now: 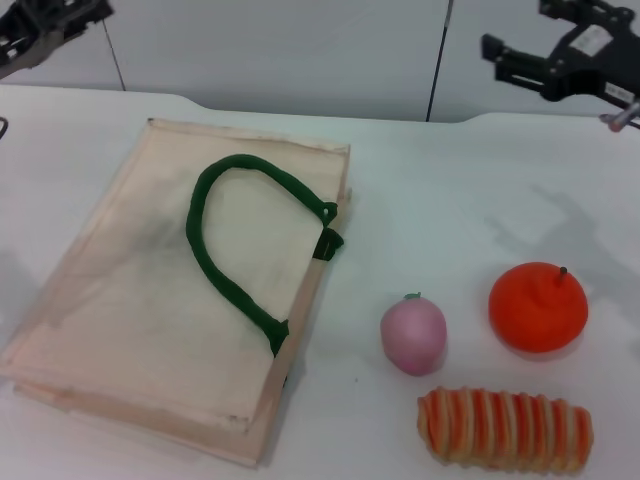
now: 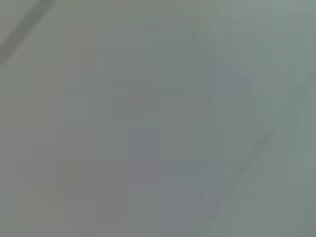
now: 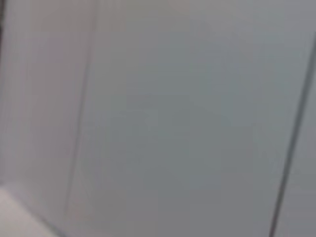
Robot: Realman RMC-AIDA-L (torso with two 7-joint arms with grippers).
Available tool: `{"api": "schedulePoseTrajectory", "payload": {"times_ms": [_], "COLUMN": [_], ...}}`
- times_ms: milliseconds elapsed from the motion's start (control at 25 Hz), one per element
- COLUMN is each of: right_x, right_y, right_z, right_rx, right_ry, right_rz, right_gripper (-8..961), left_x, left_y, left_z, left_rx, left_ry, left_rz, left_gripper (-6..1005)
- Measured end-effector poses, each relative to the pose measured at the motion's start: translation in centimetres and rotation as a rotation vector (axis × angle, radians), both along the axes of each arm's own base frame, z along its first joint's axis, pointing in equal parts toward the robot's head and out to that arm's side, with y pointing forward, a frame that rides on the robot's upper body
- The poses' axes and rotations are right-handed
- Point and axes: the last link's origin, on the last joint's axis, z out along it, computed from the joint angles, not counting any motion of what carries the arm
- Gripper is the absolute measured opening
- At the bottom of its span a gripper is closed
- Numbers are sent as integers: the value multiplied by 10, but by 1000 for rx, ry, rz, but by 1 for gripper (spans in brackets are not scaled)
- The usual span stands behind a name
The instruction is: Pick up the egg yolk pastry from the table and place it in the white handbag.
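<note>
The white handbag (image 1: 170, 300) lies flat on the table's left half, its dark green loop handle (image 1: 235, 240) on top. The egg yolk pastry shows in no view. My left gripper (image 1: 45, 30) is raised at the far left corner, above the table and away from the bag. My right gripper (image 1: 545, 55) is raised at the far right, well above the fruit. Both wrist views show only a plain grey wall with thin dark lines.
A pink-purple round fruit with a green tip (image 1: 413, 336) sits right of the bag. An orange fruit (image 1: 537, 307) is farther right. A long orange-and-cream striped roll (image 1: 505, 430) lies at the front right. The white table (image 1: 440, 190) ends at a grey wall behind.
</note>
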Motion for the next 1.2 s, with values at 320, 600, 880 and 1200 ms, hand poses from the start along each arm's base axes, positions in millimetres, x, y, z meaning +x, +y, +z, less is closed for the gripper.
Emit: {"api": "schedulePoseTrajectory", "payload": {"times_ms": [320, 600, 880, 1200], "right_x": [49, 87, 117, 137], "right_y": [-2, -15, -18, -24], "right_z": [4, 8, 13, 21], "right_rx": [230, 449, 590, 678], "right_ry": [164, 262, 298, 344], "right_rz": [-73, -115, -233, -348], "right_gripper": [881, 881, 880, 879], "left_x": [-29, -50, -58, -58], "left_y": [-16, -16, -20, -24], "left_z": [-8, -22, -44, -65], "left_rx": [404, 598, 790, 973], "left_ry": [119, 250, 434, 669], "left_rz": [45, 143, 208, 349], "left_gripper": [710, 721, 720, 718]}}
